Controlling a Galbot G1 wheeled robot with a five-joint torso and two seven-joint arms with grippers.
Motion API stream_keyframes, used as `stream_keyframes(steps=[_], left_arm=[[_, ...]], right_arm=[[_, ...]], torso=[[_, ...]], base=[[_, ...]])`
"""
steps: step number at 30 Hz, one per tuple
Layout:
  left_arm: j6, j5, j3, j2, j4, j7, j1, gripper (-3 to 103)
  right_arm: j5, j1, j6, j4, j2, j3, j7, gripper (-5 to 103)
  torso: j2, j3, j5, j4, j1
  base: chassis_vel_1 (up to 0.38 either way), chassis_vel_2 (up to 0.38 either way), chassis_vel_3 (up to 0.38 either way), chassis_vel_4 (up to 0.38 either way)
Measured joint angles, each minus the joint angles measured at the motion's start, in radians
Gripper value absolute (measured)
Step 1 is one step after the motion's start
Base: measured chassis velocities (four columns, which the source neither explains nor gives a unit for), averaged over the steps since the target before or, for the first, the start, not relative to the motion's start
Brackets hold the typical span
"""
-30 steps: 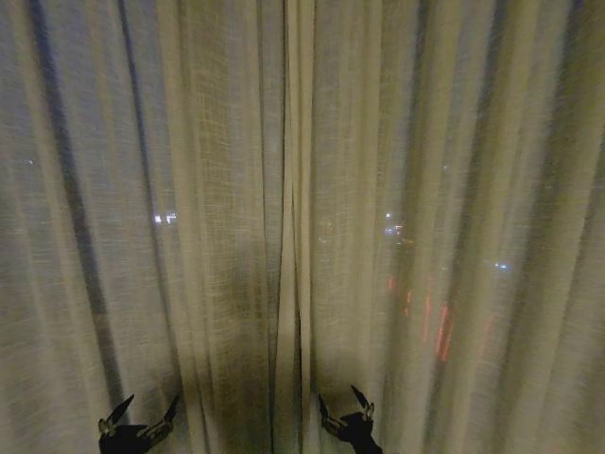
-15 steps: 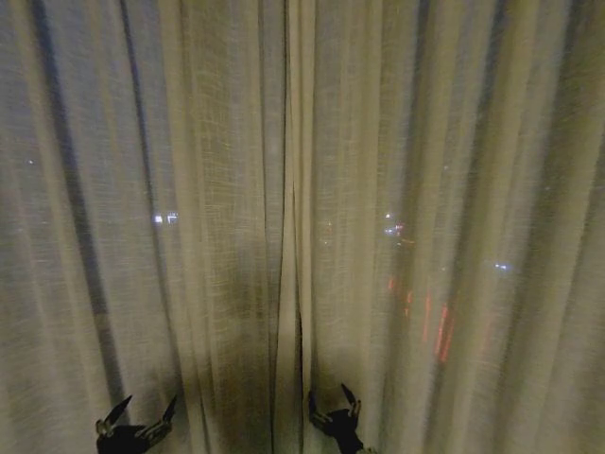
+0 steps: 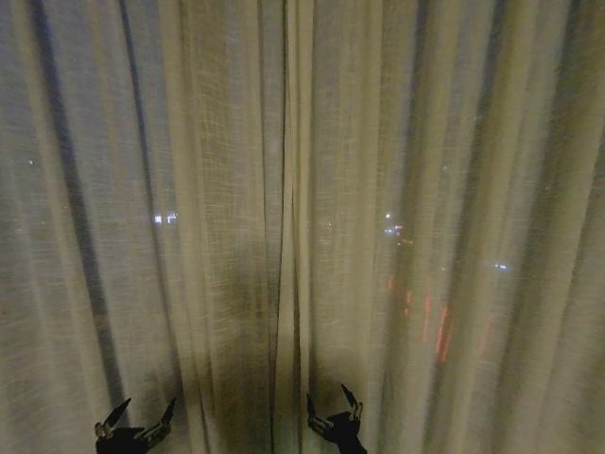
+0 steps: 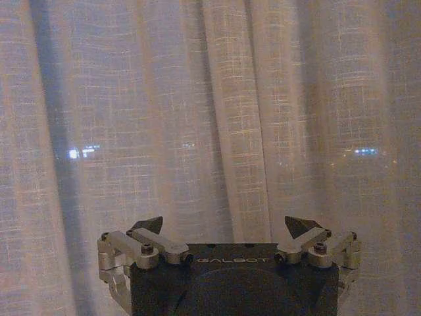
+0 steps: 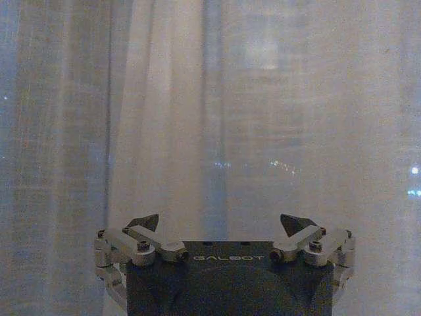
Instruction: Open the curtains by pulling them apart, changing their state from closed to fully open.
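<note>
Before closed curtains (image 3: 378, 189), right gripper (image 3: 333, 409) near seam, jaws spread

Ahead of both my grippers hang the curtains (image 3: 302, 189), drawn together, their seam just left of my right gripper (image 3: 333, 407) and well right of my left gripper (image 3: 135, 416). Both grippers sit low before the fabric, jaws spread, nothing between them. City lights (image 3: 164, 218) lie behind the panels.
</note>
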Motion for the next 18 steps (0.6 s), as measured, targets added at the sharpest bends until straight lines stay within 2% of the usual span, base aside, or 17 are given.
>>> stream_keyframes(steps=[2, 7, 18], left_arm=[[-0.001, -0.003, -0.003, 0.007, 0.003, 0.0, -0.001, 100], [-0.005, -0.005, -0.009, 0.013, 0.009, 0.0, 0.0, 100], [-0.014, -0.006, -0.011, 0.019, 0.012, 0.0, 0.0, 100]], right_arm=[[-0.005, 0.021, -0.002, -0.034, 0.0, -0.052, 0.045, 100], [-0.048, 0.043, -0.004, -0.087, 0.0, -0.101, 0.082, 100], [-0.095, 0.166, 0.032, -0.219, 0.0, -0.094, 0.152, 100]], torso=[[0.0, 0.0, 0.0, 0.0001, 0.0], [0.0, 0.0, 0.0, -0.0001, 0.0], [0.0, 0.0, 0.0, -0.0002, 0.0]], base=[[0.0, 0.0, 0.0, 0.0], [0.0, 0.0, 0.0, 0.0], [0.0, 0.0, 0.0, 0.0]])
